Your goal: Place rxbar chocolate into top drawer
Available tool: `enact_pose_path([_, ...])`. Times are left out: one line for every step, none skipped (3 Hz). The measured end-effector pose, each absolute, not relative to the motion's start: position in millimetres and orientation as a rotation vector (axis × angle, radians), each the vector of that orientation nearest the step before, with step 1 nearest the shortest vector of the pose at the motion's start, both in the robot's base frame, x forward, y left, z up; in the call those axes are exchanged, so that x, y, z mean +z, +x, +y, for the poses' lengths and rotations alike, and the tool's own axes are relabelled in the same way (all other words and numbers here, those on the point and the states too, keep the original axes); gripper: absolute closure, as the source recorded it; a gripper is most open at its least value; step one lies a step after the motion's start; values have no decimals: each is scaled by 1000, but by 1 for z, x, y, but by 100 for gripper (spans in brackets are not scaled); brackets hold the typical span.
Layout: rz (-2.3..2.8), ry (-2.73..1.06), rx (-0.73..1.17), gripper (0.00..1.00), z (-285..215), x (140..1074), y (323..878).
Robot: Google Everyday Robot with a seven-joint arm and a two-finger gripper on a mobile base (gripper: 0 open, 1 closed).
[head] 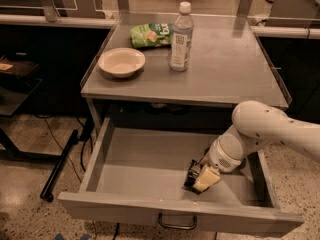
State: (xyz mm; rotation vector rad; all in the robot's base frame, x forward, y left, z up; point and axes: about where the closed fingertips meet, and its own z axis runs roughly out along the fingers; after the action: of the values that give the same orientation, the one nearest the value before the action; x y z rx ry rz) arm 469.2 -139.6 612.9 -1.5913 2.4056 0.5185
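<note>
The top drawer [142, 166] is pulled wide open under the grey table; its dark pull handle [177, 225] shows on the front. My gripper [201, 178] is down inside the drawer at its front right, just above the floor. It is opening to let go of the rxbar chocolate [191, 172], a small dark bar that stands on edge at the gripper's left side. My white arm [270, 131] reaches in from the right, over the drawer's right wall.
On the table top [230, 69] stand a cream bowl [121, 62], a clear water bottle [181, 36] and a green snack bag [150, 34]. A black desk and cables are at the left; a black bar [60, 166] leans by the drawer's left side.
</note>
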Motion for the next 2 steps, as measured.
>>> enact_pose_path([2406,-1591,519,11,-140,613,469])
enact_pose_path([2406,-1591,519,0,-140,613,469])
